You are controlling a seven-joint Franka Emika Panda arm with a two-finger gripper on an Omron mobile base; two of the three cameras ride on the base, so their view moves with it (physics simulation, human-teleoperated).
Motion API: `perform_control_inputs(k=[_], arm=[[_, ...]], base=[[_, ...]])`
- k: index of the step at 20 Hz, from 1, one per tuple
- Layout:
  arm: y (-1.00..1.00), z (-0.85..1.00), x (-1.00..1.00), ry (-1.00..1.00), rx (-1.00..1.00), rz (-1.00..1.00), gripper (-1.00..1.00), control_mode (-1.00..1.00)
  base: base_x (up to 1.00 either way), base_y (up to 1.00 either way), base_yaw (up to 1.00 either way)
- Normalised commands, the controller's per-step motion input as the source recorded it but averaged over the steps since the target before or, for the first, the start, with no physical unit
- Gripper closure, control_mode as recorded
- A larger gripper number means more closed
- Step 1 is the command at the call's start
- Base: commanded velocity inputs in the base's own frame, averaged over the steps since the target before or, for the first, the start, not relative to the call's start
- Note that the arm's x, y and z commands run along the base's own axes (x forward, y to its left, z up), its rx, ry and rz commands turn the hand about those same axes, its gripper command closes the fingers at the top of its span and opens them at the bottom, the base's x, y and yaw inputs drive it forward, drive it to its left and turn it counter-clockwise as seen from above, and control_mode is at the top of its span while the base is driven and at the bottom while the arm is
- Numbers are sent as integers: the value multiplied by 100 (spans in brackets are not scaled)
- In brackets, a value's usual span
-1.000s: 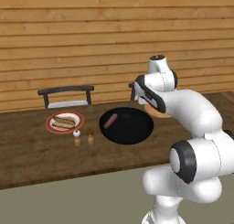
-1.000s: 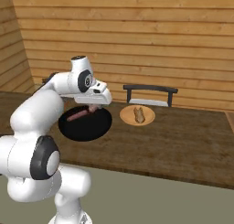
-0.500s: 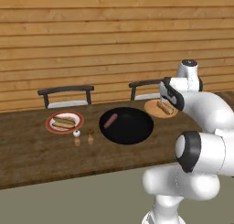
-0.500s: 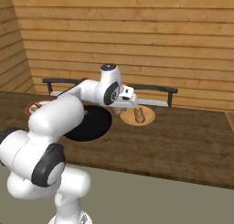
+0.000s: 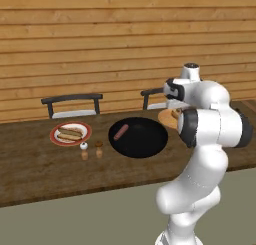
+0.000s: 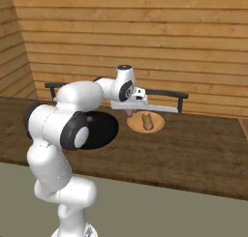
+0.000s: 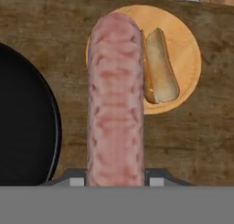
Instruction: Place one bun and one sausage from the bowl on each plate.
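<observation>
Above the tan plate (image 7: 187, 49) and its bun (image 7: 161, 67), fingers (image 7: 115, 181) clenched on a sausage (image 7: 115, 99), close-up from the hand.

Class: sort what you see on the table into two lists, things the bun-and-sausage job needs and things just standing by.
Job: held sausage, bun on tan plate, black bowl with sausage, red-rimmed plate with only a bun, gripper.
Bystanders: two shakers, chairs.

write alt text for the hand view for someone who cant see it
A pale pink sausage held in the claw fills the middle, hanging over a tan-orange plate that already holds a pale bun. The plate sits on a wooden table, with the black bowl's edge at left.
</observation>
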Motion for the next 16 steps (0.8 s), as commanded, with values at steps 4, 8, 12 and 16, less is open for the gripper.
perform_control_inputs(k=[4,8,12,16], arm=[[0,-40,62,17,1,9,100,-100],[0,-77,11,0,2,2,100,-100],[0,-50,19,0,0,2,100,-100],[1,-35,41,2,0,2,100,-100]], base=[[0,0,0],[0,0,0],[0,0,0],[0,0,0]])
